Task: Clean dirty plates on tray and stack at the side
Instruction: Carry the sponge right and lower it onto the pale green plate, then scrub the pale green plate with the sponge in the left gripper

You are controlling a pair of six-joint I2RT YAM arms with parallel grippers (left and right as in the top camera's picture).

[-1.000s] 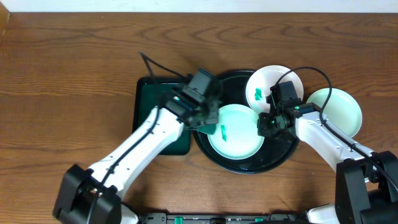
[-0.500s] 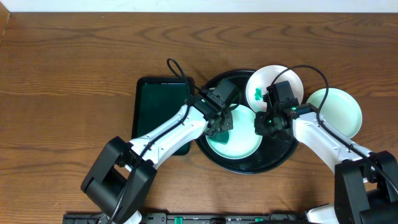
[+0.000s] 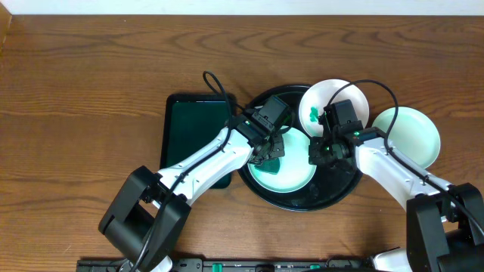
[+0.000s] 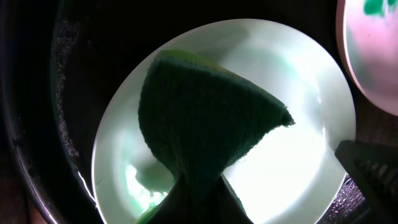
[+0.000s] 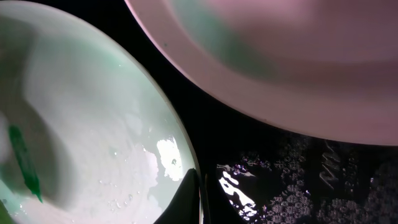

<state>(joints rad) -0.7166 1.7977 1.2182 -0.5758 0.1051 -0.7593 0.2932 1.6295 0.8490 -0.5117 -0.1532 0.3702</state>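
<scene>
Sponge now on plate, right gripper just clamped the rim: scrub is set up.

Left gripper [image 3: 268,148], clenched on the green sponge [image 4: 205,118], has swung in from the green tray [image 3: 189,128] side and sits over the centre plate [image 3: 296,178] inside the black tray [image 3: 333,198]. Right gripper [image 3: 321,151] closed in the last half-second and looks pinched on that plate's right rim, so it's braced for wiping. Smeared plate [image 3: 333,98] leans on the tray's far rim, untouched. Third plate [image 3: 412,136] sits on the tabletop to the right.
</scene>
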